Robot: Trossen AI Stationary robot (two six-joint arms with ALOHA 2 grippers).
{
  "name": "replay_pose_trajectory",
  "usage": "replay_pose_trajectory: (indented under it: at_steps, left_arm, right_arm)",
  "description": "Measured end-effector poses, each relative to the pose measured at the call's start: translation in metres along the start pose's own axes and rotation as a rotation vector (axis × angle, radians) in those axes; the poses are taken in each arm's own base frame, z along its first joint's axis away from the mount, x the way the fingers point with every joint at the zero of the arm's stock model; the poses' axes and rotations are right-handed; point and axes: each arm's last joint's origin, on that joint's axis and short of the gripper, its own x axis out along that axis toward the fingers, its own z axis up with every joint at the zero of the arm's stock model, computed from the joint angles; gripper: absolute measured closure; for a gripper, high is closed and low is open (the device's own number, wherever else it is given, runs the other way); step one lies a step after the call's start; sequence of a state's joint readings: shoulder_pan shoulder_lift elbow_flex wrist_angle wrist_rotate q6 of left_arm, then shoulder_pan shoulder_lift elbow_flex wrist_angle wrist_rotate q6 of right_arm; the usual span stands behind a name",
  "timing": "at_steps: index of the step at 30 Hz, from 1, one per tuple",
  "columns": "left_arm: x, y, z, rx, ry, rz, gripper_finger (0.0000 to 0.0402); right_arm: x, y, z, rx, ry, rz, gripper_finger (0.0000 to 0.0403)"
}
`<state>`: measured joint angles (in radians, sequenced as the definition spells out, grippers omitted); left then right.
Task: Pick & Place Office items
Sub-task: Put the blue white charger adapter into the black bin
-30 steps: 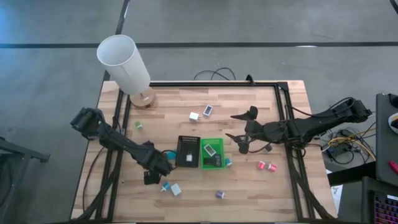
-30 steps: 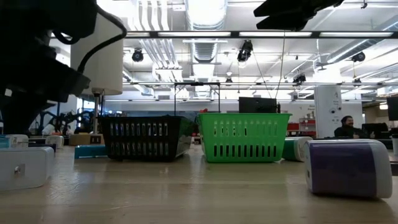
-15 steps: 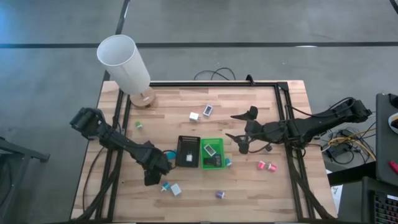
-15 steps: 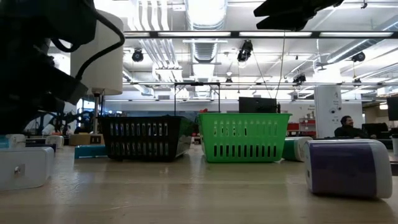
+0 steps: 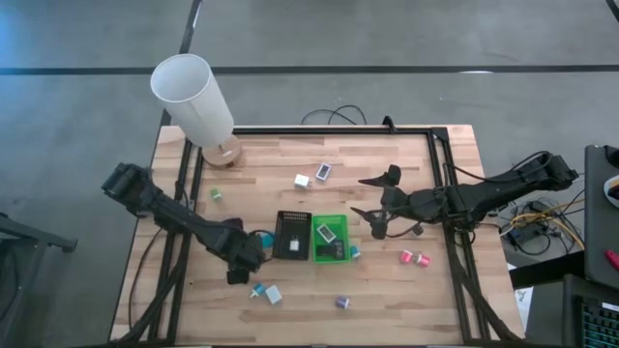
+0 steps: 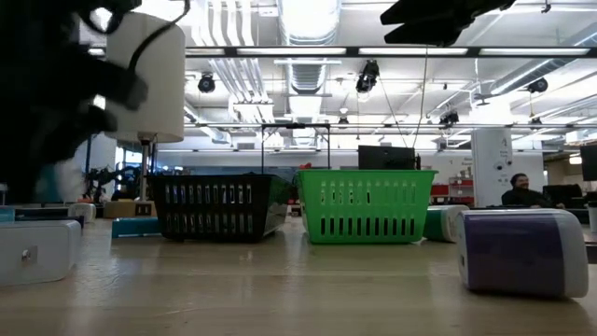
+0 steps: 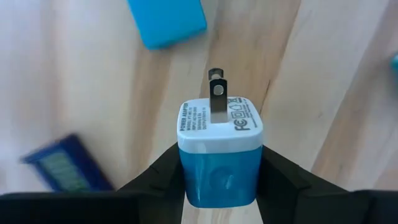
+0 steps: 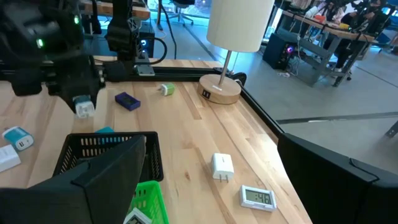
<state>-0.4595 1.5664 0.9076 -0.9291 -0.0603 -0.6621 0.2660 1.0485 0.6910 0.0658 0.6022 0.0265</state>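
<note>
My left gripper point(image 5: 241, 270) points down near the table's front left, shut on a blue-and-white plug adapter point(image 7: 219, 155), which also shows in the right wrist view point(image 8: 84, 108). Other office items lie loose on the wood: one teal-and-white piece and one white piece beside that gripper, a purple one point(image 5: 341, 303), two pink ones point(image 5: 415, 258) and two white ones point(image 5: 311, 176). The black tray point(image 5: 292, 235) and green tray point(image 5: 329, 238) stand side by side at mid-table. My right gripper point(image 5: 377, 205) hangs open, high over the table to the right of the trays. My left gripper pinches the adapter's blue body point(image 7: 217, 183) between its two fingers point(image 7: 163, 174), one on each opposite side. The fingers come from above, pointing down. The adapter is lifted clear of the table, its white face and metal prongs point(image 7: 216, 93) turned toward the left wrist camera.
A tall white lamp point(image 5: 193, 95) stands at the far left corner. A flat teal block point(image 7: 166, 22) and a dark blue piece point(image 7: 65, 165) lie on the wood below the left gripper. A small green piece point(image 5: 217, 194) lies left of centre.
My left gripper has risen a little from the table near the black tray; in the low view its dark bulk has moved up. The right arm has kept still.
</note>
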Motion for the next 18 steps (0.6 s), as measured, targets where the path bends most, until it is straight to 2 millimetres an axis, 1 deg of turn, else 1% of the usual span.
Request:
replay_pose_trajectory:
  at_steps: [9,13,18]
  left_arm:
    - [-0.053,0.009,0.004,-0.04,-0.316,0.035,0.0259]
    - [-0.068,0.011,0.007,-0.042,-0.467,0.009,0.0259]
    - [-0.078,0.009,0.012,-0.029,-0.593,-0.009,0.0259]
  right_arm:
    - [0.0,0.0,0.0,0.0,0.0,0.0,0.0037]
    - [0.0,0.0,0.0,0.0,0.0,0.0,0.0037]
    - [0.0,0.0,0.0,0.0,0.0,0.0,0.0037]
